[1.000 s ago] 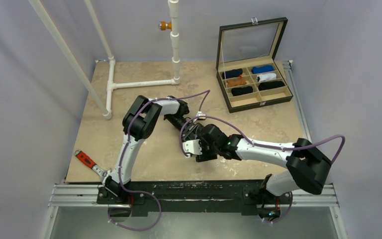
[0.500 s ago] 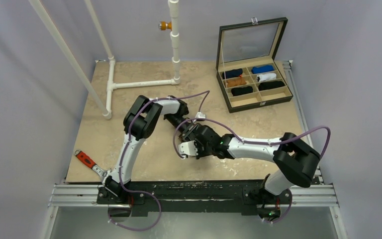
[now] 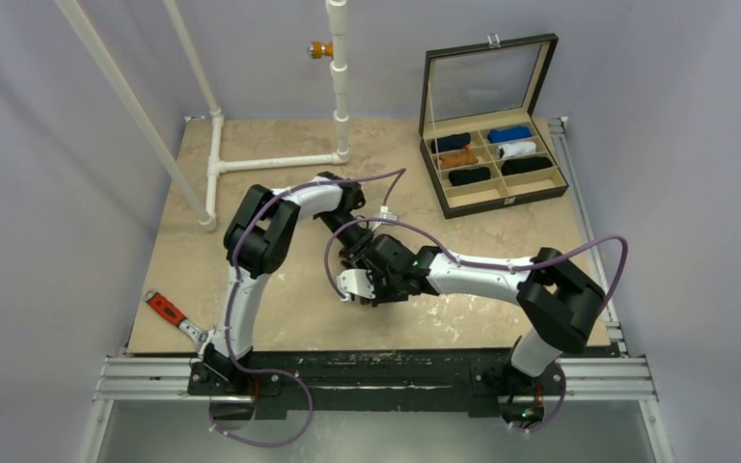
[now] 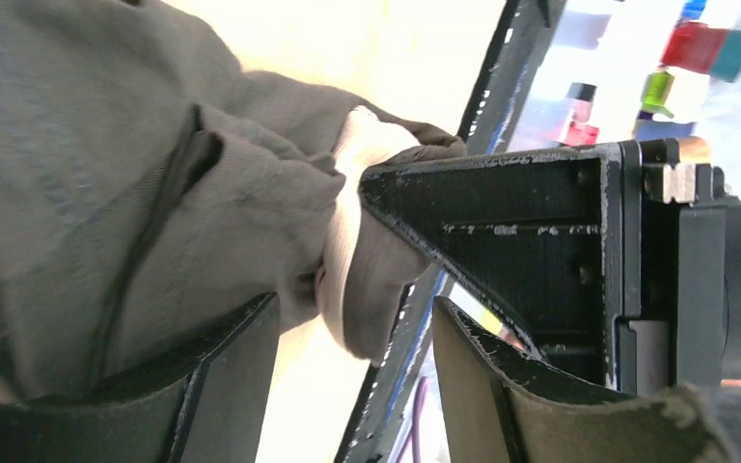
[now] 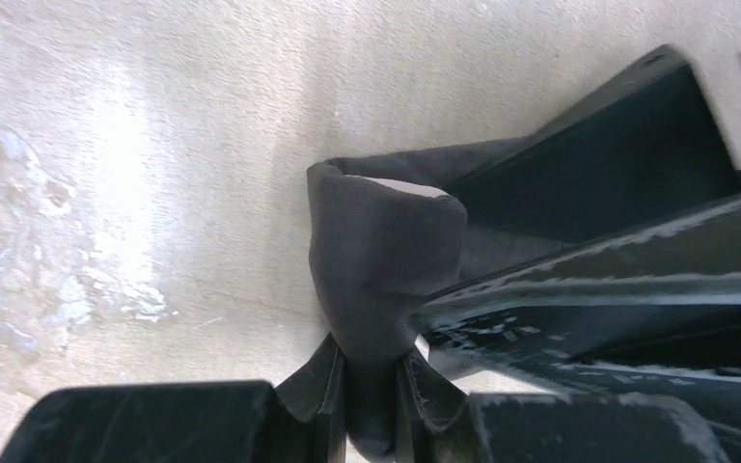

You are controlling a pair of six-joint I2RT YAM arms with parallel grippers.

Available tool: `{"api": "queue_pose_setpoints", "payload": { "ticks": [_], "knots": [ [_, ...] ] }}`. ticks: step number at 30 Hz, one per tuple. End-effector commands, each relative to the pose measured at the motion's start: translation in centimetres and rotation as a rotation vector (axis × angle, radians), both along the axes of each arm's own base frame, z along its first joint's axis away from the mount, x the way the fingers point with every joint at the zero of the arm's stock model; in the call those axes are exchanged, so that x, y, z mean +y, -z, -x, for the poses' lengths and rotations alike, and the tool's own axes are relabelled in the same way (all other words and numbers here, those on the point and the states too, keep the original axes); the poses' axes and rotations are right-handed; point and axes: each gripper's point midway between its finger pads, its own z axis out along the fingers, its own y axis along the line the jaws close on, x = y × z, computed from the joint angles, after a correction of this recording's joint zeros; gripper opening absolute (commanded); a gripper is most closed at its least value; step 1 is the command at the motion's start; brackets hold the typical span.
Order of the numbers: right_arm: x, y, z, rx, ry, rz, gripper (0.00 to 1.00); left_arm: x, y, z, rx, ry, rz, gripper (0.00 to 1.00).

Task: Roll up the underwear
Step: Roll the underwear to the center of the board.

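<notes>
Underwear [image 5: 386, 241] found at mid-table, bunched between the two grippers and hidden beneath their wrists in the overhead view. It is well apart from the compartment box [image 3: 492, 159] at the back right. The right gripper [image 5: 374, 374] is clamped on a narrow fold at the near end of the bundle, its fingers drawn together with only fabric between them. The left gripper [image 4: 355, 307] has its fingers standing apart on either side of a lobe of cloth near the pale waistband edge [image 4: 347, 212]. Daylight shows on one side of the lobe, so it is judged not to be pinching. Change noted over the last second: the right wrist has shifted slightly leftward, its forearm moving along, and the left arm's elbow has edged left with it. The meeting point of the two grippers has thus shifted left. Assessment: the pinched fold is being carried over the rest of the garment, consistent with a roll in progress. The cloth is gathered into a lump with the waistband exposed, not yet a tidy bundle. Whether the bundle rests on the table or is lifted clear cannot be determined.
</notes>
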Motion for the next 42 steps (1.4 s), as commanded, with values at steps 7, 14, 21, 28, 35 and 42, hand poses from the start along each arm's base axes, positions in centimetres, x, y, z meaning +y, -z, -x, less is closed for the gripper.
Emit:
{"api": "queue_pose_setpoints", "payload": {
  "ticks": [7, 14, 21, 28, 35, 42],
  "knots": [
    [-2.5, 3.2, 6.8, 0.352, 0.009, 0.123, 0.0, 3.8, -2.3, -3.2, -0.273, -0.002, -0.105, 0.6],
    [-2.0, 3.3, 7.3, 0.447, -0.015, 0.175, 0.0, 9.4, -3.6, -5.4, -0.439, -0.142, -0.247, 0.6],
    [-1.1, 3.1, 7.7, 0.607, -0.082, 0.258, 0.0, 16.7, -5.6, -6.8, -0.603, -0.334, -0.397, 0.6],
    [-0.2, 4.4, 7.0, 0.744, -0.134, 0.349, 0.0, 21.1, -6.8, -5.4, -0.728, -0.436, -0.482, 0.6],
    [1.1, 6.2, 6.1, 0.91, -0.119, 0.341, 0.0, 23.1, -8.2, -3.5, -0.877, -0.455, -0.526, 0.6],
    [0.1, 8.1, 3.5, 0.986, 0.066, 0.29, 0.0, 23.5, -10.5, -3.2, -1.025, -0.507, -0.494, 0.59]
  ]
}}
